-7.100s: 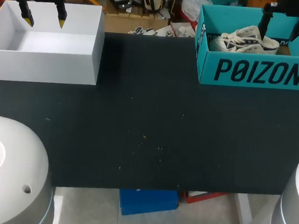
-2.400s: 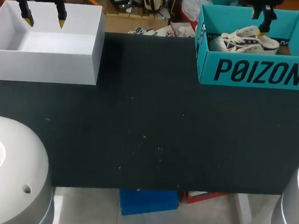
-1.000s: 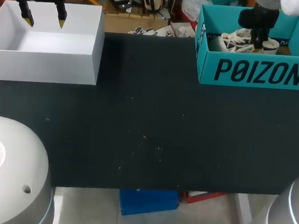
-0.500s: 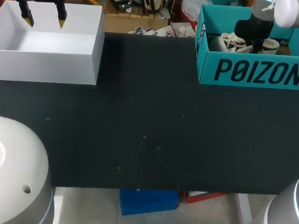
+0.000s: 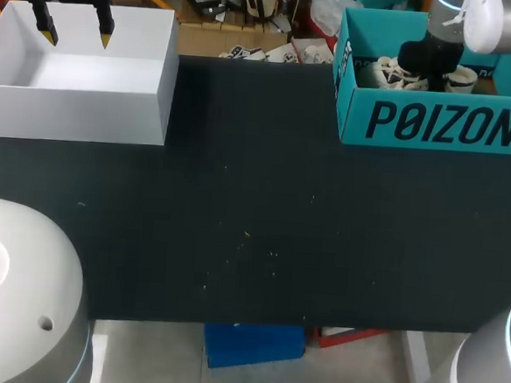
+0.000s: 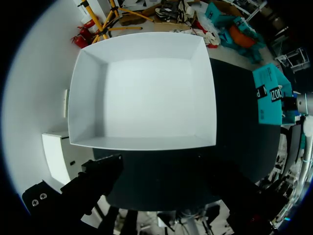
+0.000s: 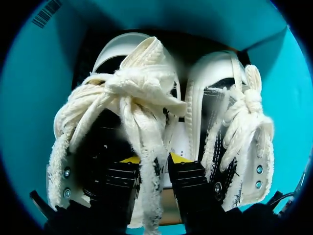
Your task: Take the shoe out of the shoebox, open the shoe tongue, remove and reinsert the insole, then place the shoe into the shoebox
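The teal shoebox [image 5: 435, 125] stands at the table's back right and holds a pair of white and black shoes [image 5: 391, 74] with frayed cream laces. My right gripper [image 5: 431, 68] is down inside the box, its tips hidden in the head view. In the right wrist view my right gripper [image 7: 154, 159] has one finger inside the near shoe [image 7: 122, 88] and one outside, pinching that shoe's side wall; the other shoe [image 7: 222, 98] lies beside it. My left gripper [image 5: 74, 30] hangs open above the white box [image 5: 77, 109], with nothing between its fingers.
The white open box [image 6: 208, 98] stands at the back left with nothing in it. Between the two boxes stretches the black tabletop [image 5: 253, 226], dotted with a few small crumbs. The teal shoebox [image 6: 269, 98] shows far off in the left wrist view.
My right gripper has sunk lower into the shoebox and its fingers have drawn together on the shoe's side wall. The left arm has kept still.
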Controlling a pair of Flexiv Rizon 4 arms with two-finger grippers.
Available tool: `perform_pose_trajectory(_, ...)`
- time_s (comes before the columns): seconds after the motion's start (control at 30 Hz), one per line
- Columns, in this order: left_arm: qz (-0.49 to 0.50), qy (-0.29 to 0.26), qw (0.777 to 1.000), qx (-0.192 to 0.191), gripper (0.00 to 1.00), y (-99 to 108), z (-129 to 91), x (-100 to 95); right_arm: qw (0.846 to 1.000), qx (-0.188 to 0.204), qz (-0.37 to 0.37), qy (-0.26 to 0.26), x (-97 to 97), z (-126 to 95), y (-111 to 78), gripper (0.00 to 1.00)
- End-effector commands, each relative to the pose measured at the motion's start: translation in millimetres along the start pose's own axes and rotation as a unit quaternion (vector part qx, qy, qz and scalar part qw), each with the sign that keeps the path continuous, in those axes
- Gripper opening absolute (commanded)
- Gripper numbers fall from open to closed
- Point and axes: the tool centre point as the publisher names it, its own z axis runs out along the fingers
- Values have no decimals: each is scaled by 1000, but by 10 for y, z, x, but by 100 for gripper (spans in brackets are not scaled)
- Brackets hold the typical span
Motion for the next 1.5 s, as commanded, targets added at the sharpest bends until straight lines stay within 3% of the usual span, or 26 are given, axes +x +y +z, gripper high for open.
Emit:
perform_pose_trajectory(0.03, -1, -2, 1000, -1, 100, 5, -6, 6, 1000, 5, -1, -3, -8, 18, 14, 0)
perform_pose_trajectory(0.57, -1, -2, 1000, -1, 100, 5, -6, 6, 1000, 1, -8, -9, -19, -655, -68, 0)
perform_pose_trajectory(0.97, -1, -2, 1000, -1, 100, 5, -6, 6, 999, 28, -10, -19, -10, -1375, -78, 0)
perform_pose_trajectory(1.23, -1, -2, 1000, -1, 100, 5, -6, 6, 997, 65, 4, -35, 21, -1863, 58, 0)
perform_pose_trajectory(1.5, -1, -2, 1000, -1, 100, 5, -6, 6, 993, 99, 34, -57, 181, -2330, 371, 0)
